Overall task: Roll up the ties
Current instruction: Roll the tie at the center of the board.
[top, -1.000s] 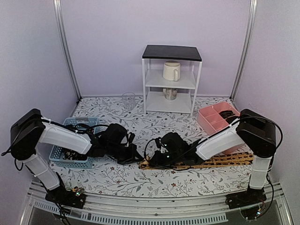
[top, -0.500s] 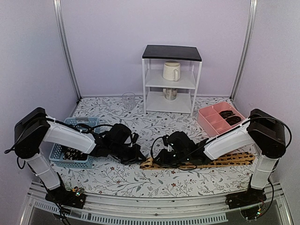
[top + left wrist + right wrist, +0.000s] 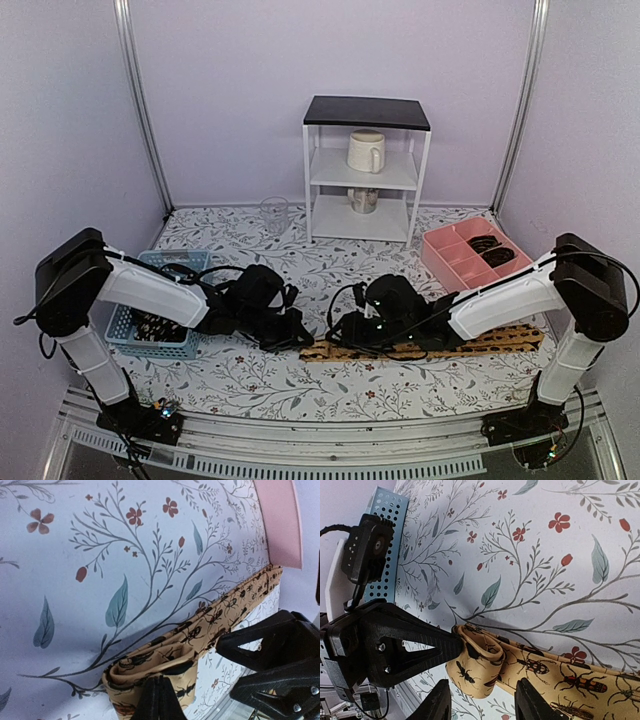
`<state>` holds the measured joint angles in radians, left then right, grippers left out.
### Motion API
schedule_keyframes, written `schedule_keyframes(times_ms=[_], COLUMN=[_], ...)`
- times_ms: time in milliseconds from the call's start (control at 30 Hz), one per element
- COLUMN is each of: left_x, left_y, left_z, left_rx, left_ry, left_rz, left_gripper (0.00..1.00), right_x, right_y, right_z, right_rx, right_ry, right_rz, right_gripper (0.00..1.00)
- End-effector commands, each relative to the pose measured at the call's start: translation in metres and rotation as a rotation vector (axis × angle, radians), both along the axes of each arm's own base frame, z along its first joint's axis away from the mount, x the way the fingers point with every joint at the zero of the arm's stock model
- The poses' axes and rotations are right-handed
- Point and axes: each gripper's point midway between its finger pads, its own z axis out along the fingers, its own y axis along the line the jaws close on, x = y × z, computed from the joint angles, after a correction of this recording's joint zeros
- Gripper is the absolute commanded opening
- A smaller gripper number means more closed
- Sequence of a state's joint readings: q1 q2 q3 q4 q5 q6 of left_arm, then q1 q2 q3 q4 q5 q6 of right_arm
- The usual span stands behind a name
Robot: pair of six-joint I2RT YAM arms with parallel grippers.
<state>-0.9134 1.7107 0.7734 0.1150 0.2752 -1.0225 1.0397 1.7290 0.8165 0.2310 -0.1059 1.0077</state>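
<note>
- My left gripper (image 3: pixel 159 690) is clamped shut on the folded end of the tie (image 3: pixel 235 602). Its own camera shows the two fingers meeting on the fold.
- My right gripper (image 3: pixel 485 682) stands open, one finger on each side of the tie just behind that fold. Its tip nearly touches the left gripper's.
- Both wrist cameras show the fold as a loose loop with the left tip pressed into it.
- Only the left wrist camera shows the tie's insect print running off toward the tray (image 3: pixel 280 525).
- The view from above shows the tie lying on the cloth (image 3: pixel 250 380), partly hidden by the right gripper, reaching to the right arm's base.
- Count from above: one tan tie, two dark rolls (image 3: pixel 481 243) in separate tray compartments, one tray, one basket (image 3: pixel 118 335) with dark stuff inside.
- Farther back: one shelf (image 3: pixel 366 112) carrying one mug (image 3: pixel 365 151) and one jar (image 3: pixel 363 200), and one glass (image 3: pixel 274 214) to its left.
</note>
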Motion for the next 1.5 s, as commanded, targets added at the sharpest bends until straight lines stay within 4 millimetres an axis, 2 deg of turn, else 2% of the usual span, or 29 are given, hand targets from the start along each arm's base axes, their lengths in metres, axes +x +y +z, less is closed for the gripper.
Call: schedule_keyframes(times_ms=[0,300,500,600,800,967,1033,1133,1200,1300,1467], left_x=[0.002,0.004,0.005,0.008,0.008,0.009,0.016,0.026,0.029,0.030,0.021], left_y=[-0.008,-0.010,-0.003,0.004,0.029,0.024,0.031,0.037,0.041,0.038,0.024], left_z=[0.002,0.005,0.008,0.015,0.011,0.015,0.012,0.021,0.023,0.023,0.017], left_rx=[-0.006,-0.030,-0.029,-0.035,0.027,-0.003,0.034,-0.018,-0.049,-0.072,-0.086], left_ry=[-0.023,-0.024,-0.024,-0.027,-0.034,-0.081,-0.115,-0.166,-0.159,-0.140,-0.098], left_rz=[-0.010,0.004,0.037,0.058,0.091,0.020,0.029,0.030,0.036,0.028,-0.020], left_gripper=[0.00,0.00,0.00,0.00,0.00,0.01,0.05,0.19,0.22,0.20,0.08], right_x=[-0.007,-0.009,-0.007,-0.004,0.001,0.003,0.004,0.005,0.005,0.006,0.006], right_y=[0.002,0.014,0.017,0.016,0.013,0.013,0.013,0.014,0.014,0.012,0.014], right_z=[-0.012,-0.029,-0.037,-0.036,-0.039,-0.034,-0.029,-0.029,-0.031,-0.035,-0.035], right_rx=[-0.007,-0.016,-0.037,-0.048,-0.065,-0.077,-0.070,-0.067,-0.071,-0.080,-0.081], right_ry=[0.051,0.094,0.076,0.045,0.034,0.015,0.007,0.009,0.010,0.010,0.001], right_rz=[0.002,0.033,0.050,0.063,0.072,0.083,0.083,0.093,0.098,0.097,0.115], right_gripper=[0.44,0.42,0.22,0.16,0.14,0.13,0.14,0.14,0.14,0.14,0.14])
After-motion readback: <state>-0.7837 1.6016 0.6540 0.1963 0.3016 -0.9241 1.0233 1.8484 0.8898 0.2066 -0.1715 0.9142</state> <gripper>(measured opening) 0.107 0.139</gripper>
